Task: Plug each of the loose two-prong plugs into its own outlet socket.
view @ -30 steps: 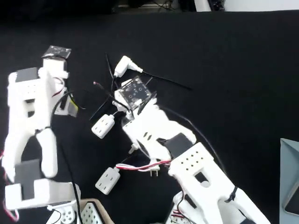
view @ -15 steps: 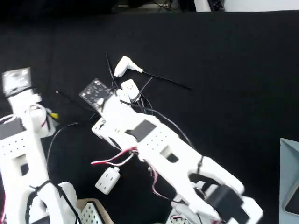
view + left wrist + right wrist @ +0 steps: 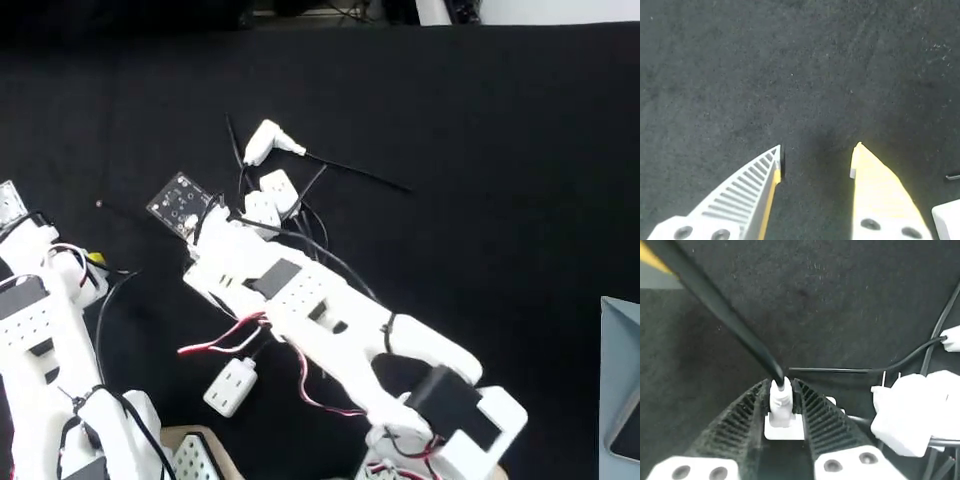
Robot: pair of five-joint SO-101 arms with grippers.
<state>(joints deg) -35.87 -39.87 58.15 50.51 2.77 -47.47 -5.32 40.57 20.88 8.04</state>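
My right gripper (image 3: 781, 386) is shut on a small white plug (image 3: 780, 401) with a black cord running away from it. The plug stands on a white block (image 3: 784, 430) between the black ribbed fingers; whether it is seated in a socket I cannot tell. Beside it lies a loose white two-prong plug (image 3: 910, 412), prongs up. From above, the right arm (image 3: 300, 300) stretches to the left-centre of the mat, near loose plugs (image 3: 270, 198) and another plug (image 3: 268, 140). A white outlet socket (image 3: 230, 386) lies near the front. My left gripper (image 3: 817, 150) is open over bare black mat.
Black cords (image 3: 350, 172) tangle around the plugs at the centre. The left arm (image 3: 40, 320) stands at the table's left edge. A grey box (image 3: 620, 380) sits at the right edge, and a tan box corner (image 3: 195, 450) at the front.
The right arm has swung left across the mat, now covering the upper white socket. The left arm has pulled back toward the left edge.
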